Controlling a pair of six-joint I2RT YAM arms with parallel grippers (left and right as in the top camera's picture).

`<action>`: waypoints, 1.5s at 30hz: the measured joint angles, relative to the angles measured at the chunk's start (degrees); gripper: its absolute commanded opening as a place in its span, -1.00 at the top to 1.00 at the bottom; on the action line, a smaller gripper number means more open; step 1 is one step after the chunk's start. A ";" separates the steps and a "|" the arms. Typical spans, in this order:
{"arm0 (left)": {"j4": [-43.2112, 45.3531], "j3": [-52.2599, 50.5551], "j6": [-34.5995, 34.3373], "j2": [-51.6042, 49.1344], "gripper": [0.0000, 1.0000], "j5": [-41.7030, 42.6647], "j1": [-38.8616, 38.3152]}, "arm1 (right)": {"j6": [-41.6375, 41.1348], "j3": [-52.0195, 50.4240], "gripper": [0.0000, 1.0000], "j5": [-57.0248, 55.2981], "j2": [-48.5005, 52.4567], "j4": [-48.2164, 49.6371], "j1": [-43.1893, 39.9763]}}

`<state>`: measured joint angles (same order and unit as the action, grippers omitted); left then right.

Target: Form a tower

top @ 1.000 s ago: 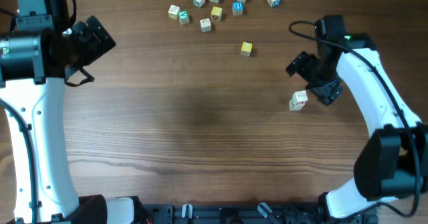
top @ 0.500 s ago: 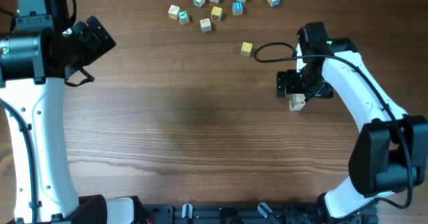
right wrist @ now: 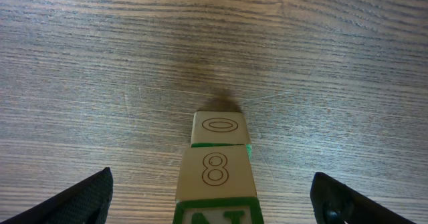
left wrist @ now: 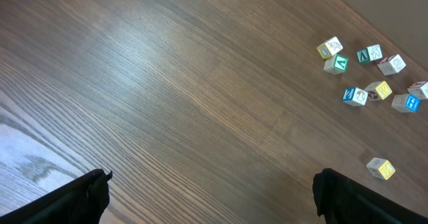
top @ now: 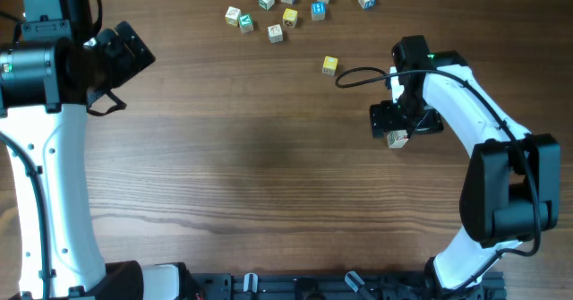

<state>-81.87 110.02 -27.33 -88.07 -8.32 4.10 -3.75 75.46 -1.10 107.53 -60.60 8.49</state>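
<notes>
Over on the left, the left gripper [left wrist: 210, 184] hangs high above bare table [top: 269, 175] with its fingers spread wide and nothing between them; no trouble is likely from that side unless it swings across. Further along at the far edge lie the loose cubes [top: 286, 9], and the single yellow cube [top: 330, 64] sits by itself nearer the right arm, well apart from the stack; both are clear of the danger for now. The tower [top: 397, 140] stands right of centre, directly under the right arm's wrist. In the wrist view I can make out a cube marked 0 and one marked 8 with a green-framed side in line, with a sliver of green peeping out at a joint, so I'd guess they aren't squared up perfectly. The right gripper [right wrist: 214, 197] straddles it, jaws parted wide, each finger standing off to a side and neither one touching wood. That's where I'd worry; if the arm drifts sideways or drops off-centre, one finger would meet the stack first and shove it over; if the jaws close unevenly, they could twist one cube against its neighbour and shear the pile. The black cable looping beside the wrist could also brush something, though I can't tell how low it hangs.
</notes>
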 measured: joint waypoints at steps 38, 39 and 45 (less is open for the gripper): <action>0.00 0.00 0.00 0.00 -1.00 0.00 0.00 | 1.42 -3.39 -0.64 1.42 0.26 4.13 0.00; 0.00 0.00 0.00 0.00 -1.00 0.00 0.00 | 1.46 -3.39 -0.67 1.42 0.26 4.24 0.00; 0.00 0.00 0.00 0.00 -1.00 0.00 0.00 | 1.49 -3.39 -0.69 1.40 0.26 4.55 -0.15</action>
<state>-81.87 110.02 -27.33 -88.07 -8.32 4.10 -2.26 72.07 0.30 107.79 -56.05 8.34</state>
